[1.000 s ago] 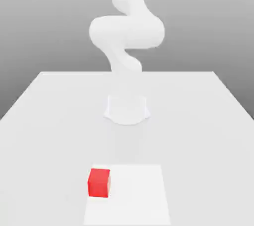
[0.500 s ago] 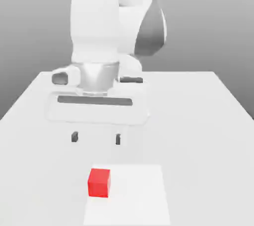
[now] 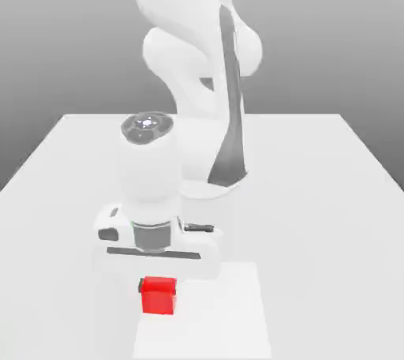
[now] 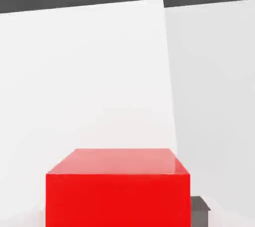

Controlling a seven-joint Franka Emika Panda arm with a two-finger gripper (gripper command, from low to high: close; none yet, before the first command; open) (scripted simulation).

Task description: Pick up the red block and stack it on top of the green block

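The white two-finger gripper [image 3: 158, 286] was clenched on the small, plain, bright red cube [image 3: 158, 301], its dark fingertips [image 3: 141, 285] pressed to opposite sides near the cube's top. The cube was at the edge of a flat, bright white rectangular panel [image 3: 213, 323] on the exterior view's left, on a pale grey tabletop [image 3: 331, 271]. In the hand view, the cube's red faces were smooth and plain, with a dark grey fingertip [image 4: 200, 213] right beside one of them. Above the gripper, the glossy white robot arm [image 3: 150, 169] ended in a dark round cap [image 3: 147, 128] bearing small, pale, bluish marks [image 3: 147, 122], too tiny to read.
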